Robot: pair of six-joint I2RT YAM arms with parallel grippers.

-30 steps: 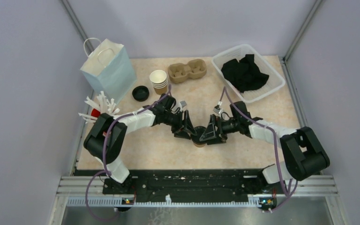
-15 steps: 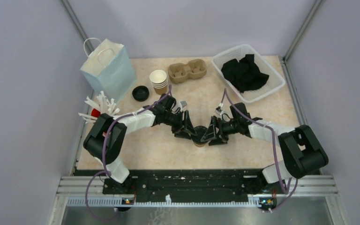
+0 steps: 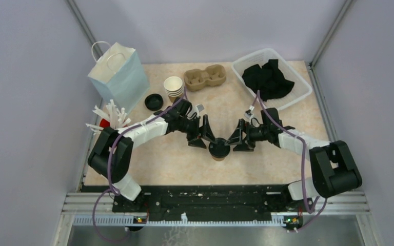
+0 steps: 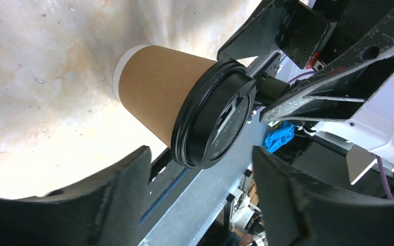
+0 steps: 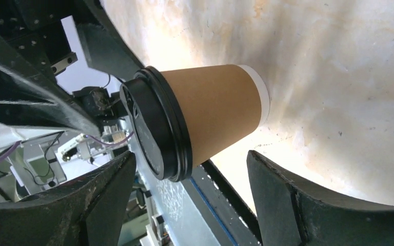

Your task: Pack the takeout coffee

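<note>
Cup (image 3: 219, 149) stood upright on tabletop (image 3: 164, 161) betw. L tool (image 3: 205, 137) & R tool (image 3: 237, 141); both were open, not touching, equally near. Carrier (image 3: 204, 77) lay well beyond.

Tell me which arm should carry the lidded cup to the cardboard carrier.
Probably left: the left end effector and right end effector both stand open beside the lidded cup, but the carrier sits straight beyond the left one.
</note>
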